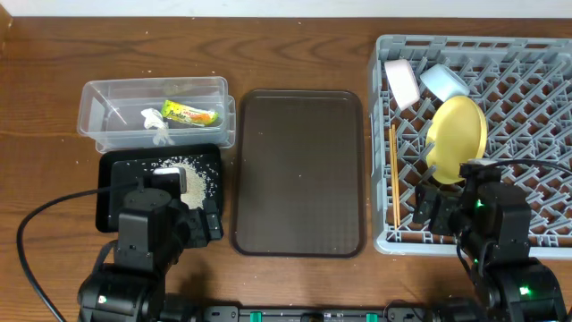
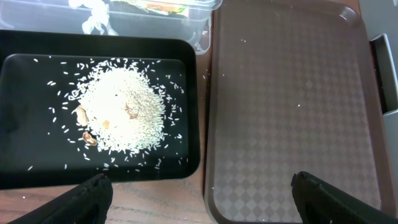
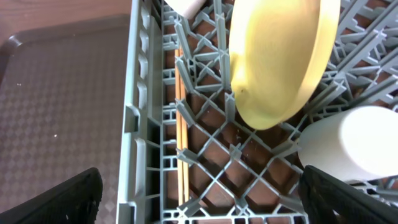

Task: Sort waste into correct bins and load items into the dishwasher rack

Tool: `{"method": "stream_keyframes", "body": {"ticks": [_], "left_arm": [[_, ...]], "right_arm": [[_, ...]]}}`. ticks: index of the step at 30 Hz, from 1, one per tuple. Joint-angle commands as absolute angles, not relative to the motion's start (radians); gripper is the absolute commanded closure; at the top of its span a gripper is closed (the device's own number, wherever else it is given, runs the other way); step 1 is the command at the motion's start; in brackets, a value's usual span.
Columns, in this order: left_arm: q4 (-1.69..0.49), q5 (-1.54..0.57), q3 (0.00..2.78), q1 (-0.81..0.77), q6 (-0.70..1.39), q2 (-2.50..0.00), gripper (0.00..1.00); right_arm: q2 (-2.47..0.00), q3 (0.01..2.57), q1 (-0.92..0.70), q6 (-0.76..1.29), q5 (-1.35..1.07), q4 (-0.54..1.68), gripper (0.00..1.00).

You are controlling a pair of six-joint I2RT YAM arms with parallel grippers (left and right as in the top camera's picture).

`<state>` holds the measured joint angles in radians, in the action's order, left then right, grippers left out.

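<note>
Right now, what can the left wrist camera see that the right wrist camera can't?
Only the left wrist view shows the black tray with its pile of rice, plus a corner of the clear tub holding the white scrap. Only the right wrist view shows the yellow plate, the chopsticks and the white cup. Both show the brown serving tray and the grey rack, though the left view catches just its edge.

No text, brand or number can be read in any view. The yellow-green snack wrapper (image 1: pixel 190 114), lying in the clear tub (image 1: pixel 96 97) at ten o'clock in the overhead view, carries print. It is too small to make out.
</note>
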<state>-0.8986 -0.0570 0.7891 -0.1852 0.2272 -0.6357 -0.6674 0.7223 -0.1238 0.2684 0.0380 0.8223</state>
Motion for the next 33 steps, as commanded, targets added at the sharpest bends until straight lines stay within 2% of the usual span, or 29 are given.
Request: {"method": "stream_keyframes", "body": {"ticks": [1,22,33], "left_arm": [[-0.896,-0.060,0.783,-0.187,0.214,-0.633,0.05],[-0.896,-0.060,0.783,-0.187,0.215,-0.633,0.05],[-0.896,-0.060,0.783,-0.187,0.214,-0.633,0.04]], "right_arm": [[-0.667,0.712,-0.147,0.284,0.052,0.831,0.01],[-0.617,0.700,-0.141,0.272,0.067,0.815,0.01],[-0.253,0.435,-0.095,0.177,0.052,0.475,0.01]]}}
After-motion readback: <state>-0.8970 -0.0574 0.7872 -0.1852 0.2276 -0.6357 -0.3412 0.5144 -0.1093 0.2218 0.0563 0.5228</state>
